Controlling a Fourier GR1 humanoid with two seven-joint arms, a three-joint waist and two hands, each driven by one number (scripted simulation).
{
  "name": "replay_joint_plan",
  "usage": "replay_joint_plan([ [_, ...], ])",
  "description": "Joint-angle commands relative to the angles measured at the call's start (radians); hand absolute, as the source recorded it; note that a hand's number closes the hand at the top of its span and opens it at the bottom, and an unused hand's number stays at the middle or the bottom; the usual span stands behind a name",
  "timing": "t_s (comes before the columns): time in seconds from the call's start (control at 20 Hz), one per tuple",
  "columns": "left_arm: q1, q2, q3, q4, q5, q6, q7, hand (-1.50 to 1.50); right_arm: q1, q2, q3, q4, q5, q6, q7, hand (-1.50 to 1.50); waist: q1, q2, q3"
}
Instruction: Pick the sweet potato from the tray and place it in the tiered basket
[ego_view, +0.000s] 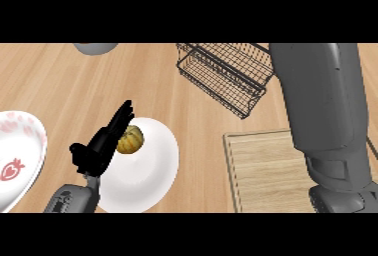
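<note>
The counter (59, 80) bears a white plate (151, 172), strawberry plate (18, 150), wire basket (225, 75) and tray (266, 170).

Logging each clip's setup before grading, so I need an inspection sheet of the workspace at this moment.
Surface: wooden counter.
Job's things: sweet potato not in view; wire tiered basket at the back, nothing visible in it.
Clutter: small squash on a white plate; strawberry-patterned plate at the left edge; grey dish cut off at the top; wooden board at the right.
Hands: left hand open, fingers straight, beside the small squash on its left; contact cannot be told. Right hand out of view; only the right forearm shows, passing over the board and the basket's right side.
Cables: nothing seen.
Surroundings: nothing seen beyond the counter.
</note>
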Motion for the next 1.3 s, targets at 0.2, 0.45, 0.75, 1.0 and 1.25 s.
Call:
replay_joint_plan([
  [0.2,0.007,-0.005,0.006,-0.024,-0.005,-0.001,0.033,0.00,-0.112,0.024,-0.053,0.387,-0.013,-0.235,-0.135,1.50,0.000,0.000,0.000],
  [0.45,-0.031,-0.016,0.003,0.003,-0.008,-0.014,0.023,0.00,-0.205,0.030,-0.126,0.579,-0.052,-0.370,-0.198,1.50,0.021,0.010,-0.001],
  [0.75,-0.022,-0.023,-0.002,-0.043,-0.017,-0.003,0.049,0.00,-0.286,0.015,-0.208,0.679,-0.139,-0.423,-0.242,1.50,0.020,0.008,0.000],
  [1.0,0.001,-0.033,-0.008,-0.028,-0.020,-0.006,0.021,0.00,-0.247,0.059,-0.347,0.690,-0.276,-0.497,-0.164,-1.50,0.015,0.008,0.000],
  [1.25,-0.028,-0.035,0.021,0.046,-0.025,-0.004,-0.012,0.00,-0.301,0.049,-0.381,0.685,-0.346,-0.554,-0.216,-1.50,-0.002,0.004,0.000],
])
